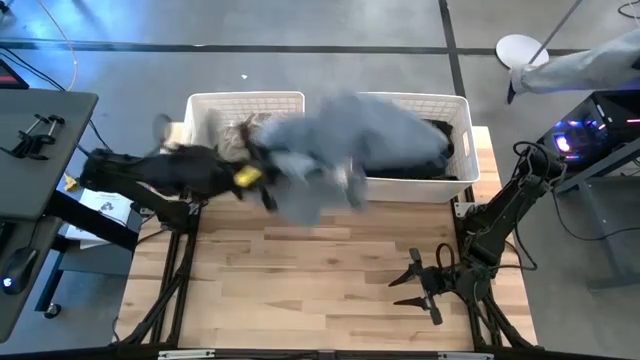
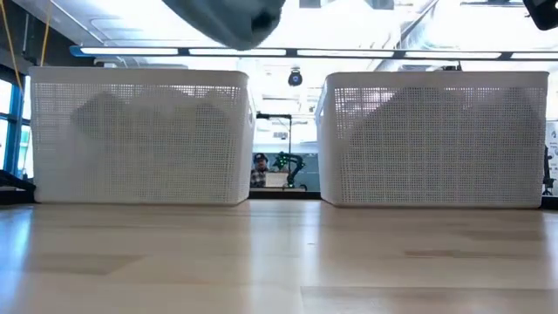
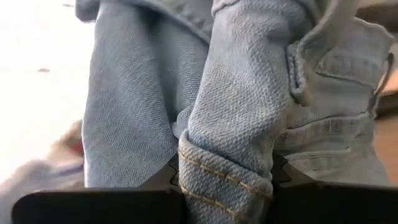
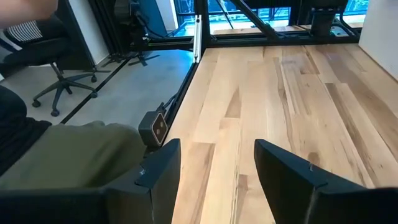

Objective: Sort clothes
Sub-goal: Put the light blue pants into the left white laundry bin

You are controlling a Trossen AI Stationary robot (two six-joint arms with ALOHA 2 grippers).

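Observation:
My left gripper [image 1: 262,172] is shut on a light blue denim garment [image 1: 340,150], which hangs blurred in the air over the gap between the two white lattice baskets [image 1: 245,105] [image 1: 420,105]. The garment fills the left wrist view [image 3: 236,93], and its lower end shows at the top of the low view [image 2: 231,22]. Dark clothes [image 1: 435,150] lie in the right basket, and a beige one [image 1: 235,135] lies in the left basket. My right gripper [image 1: 410,280] is open and empty, low over the table's near right part. My left gripper pinches a bunched, folded part of the denim with a stitched seam [image 3: 217,177] between its two fingers; several layers lie in the hold. The garment is lifted clear of the table and hangs slack from the fingers, spreading toward the right basket.
The two baskets stand side by side along the table's far edge. The bare wooden tabletop [image 1: 320,270] lies in front of them. A person's legs and an office chair [image 4: 56,68] show beyond the table in the right wrist view.

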